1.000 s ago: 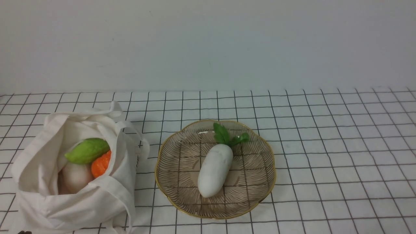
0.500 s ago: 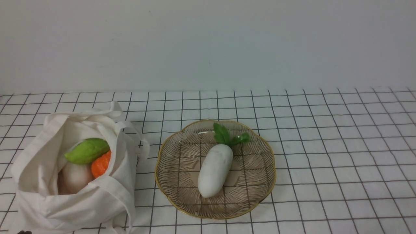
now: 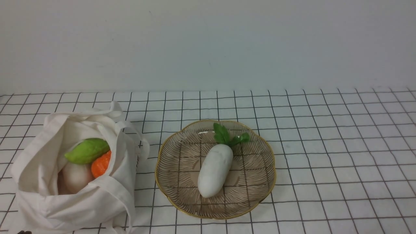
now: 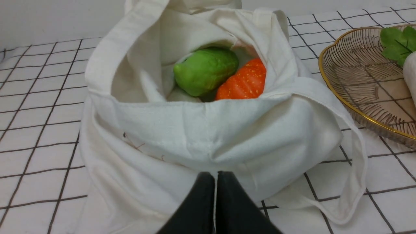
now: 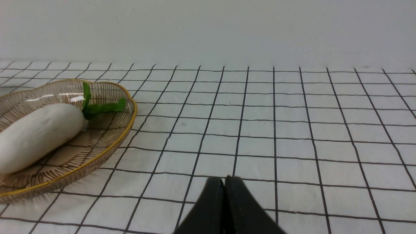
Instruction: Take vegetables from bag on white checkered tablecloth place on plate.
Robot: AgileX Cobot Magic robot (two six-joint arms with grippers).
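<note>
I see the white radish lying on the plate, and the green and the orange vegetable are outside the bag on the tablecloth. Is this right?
Not quite. The white radish does lie on the plate, but the green vegetable and the orange vegetable are inside the bag, not out on the tablecloth. The front view and the left wrist view both show them in the bag's open mouth.
</note>
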